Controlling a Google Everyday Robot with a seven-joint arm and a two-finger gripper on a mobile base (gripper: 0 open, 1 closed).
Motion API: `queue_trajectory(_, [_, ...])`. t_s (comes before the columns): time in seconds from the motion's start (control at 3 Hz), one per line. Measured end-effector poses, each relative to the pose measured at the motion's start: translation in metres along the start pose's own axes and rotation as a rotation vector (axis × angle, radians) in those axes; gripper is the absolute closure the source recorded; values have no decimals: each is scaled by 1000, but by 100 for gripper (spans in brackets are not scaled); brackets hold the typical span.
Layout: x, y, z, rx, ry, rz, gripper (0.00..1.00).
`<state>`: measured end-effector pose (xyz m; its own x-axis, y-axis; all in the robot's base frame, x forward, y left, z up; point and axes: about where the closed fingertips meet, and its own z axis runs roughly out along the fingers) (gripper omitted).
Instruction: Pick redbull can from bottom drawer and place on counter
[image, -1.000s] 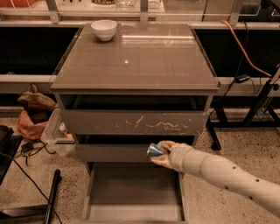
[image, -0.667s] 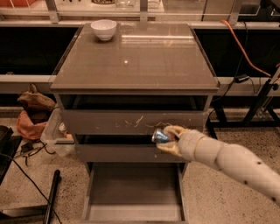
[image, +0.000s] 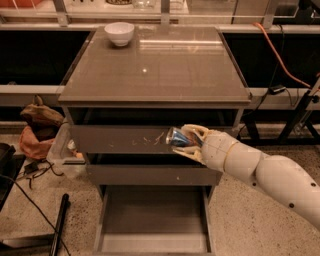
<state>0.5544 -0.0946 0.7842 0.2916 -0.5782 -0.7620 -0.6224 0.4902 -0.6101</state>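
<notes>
Gripper (image: 186, 141) is pinching the can (image: 176, 137) sideways, jaws clamping its body, shiny end facing left. Can is hanging in front of the top drawer (image: 120, 139), below the counter's front edge, toward its front-right corner. Bottom drawer (image: 150, 220) is standing open. Looks like the carry step: pick done, place not yet. Next move is likely calling for a rise above the counter (image: 155, 70) edge, then forward onto bare slab, well apart from the bowl (image: 119, 33) at the back-left corner.
</notes>
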Motion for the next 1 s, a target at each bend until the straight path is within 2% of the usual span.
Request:
queue_trajectory(0.33, [0, 0, 0, 0, 0, 1, 100])
queue_trajectory(0.67, [-19, -20, 4, 22, -29, -54, 100])
queue_trajectory(1.0, [-73, -71, 20, 53, -89, -197, 100])
